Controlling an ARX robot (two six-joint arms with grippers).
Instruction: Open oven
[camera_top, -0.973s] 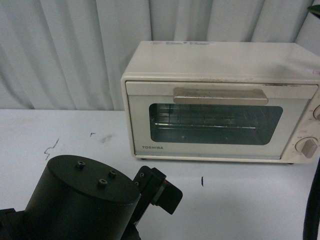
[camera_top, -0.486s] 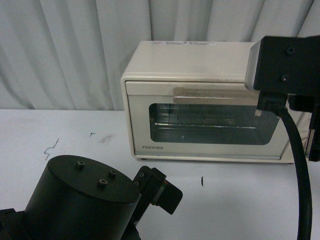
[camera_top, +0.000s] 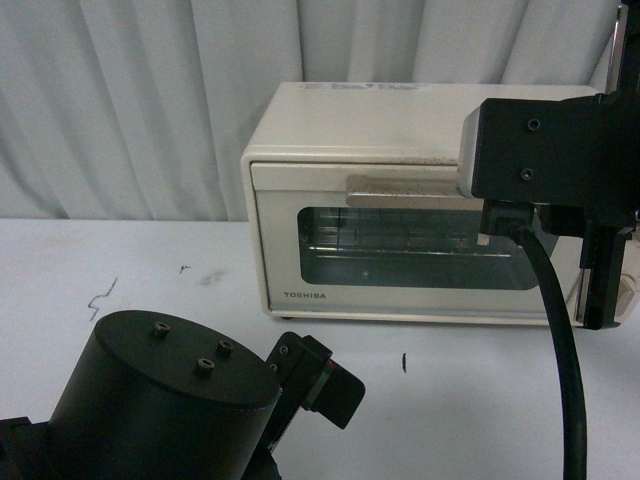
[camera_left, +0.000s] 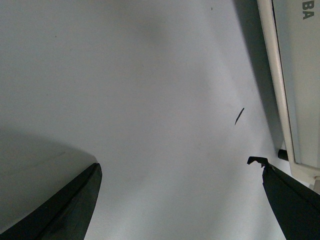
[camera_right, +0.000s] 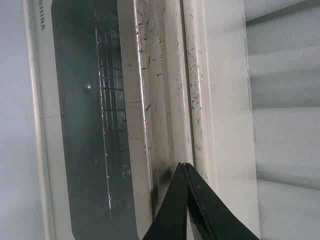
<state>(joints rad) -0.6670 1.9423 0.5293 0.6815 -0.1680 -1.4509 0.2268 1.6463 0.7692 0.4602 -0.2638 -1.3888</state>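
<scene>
The cream-white oven (camera_top: 400, 250) stands at the back of the white table, with its glass door closed. The oven's beige bar handle (camera_top: 400, 190) runs along the top of the door. My right arm's black wrist block (camera_top: 540, 150) hangs in front of the oven's upper right and hides the handle's right end and the knobs. In the right wrist view my right gripper (camera_right: 184, 165) is shut and empty, with its tips at the door's top strip, between the handle (camera_right: 135, 100) and the oven's top edge. My left gripper (camera_left: 176, 162) is open and empty over the bare table, near the oven's front foot.
A white curtain (camera_top: 130, 100) hangs behind the oven. The left arm's black housing (camera_top: 160, 400) fills the lower left of the front view. A black cable (camera_top: 560, 350) hangs from the right wrist. Small pen marks (camera_top: 100, 297) dot the table.
My right arm has come in from the right and moved left across the oven's upper right front. The left arm has not moved. The door stays closed.
</scene>
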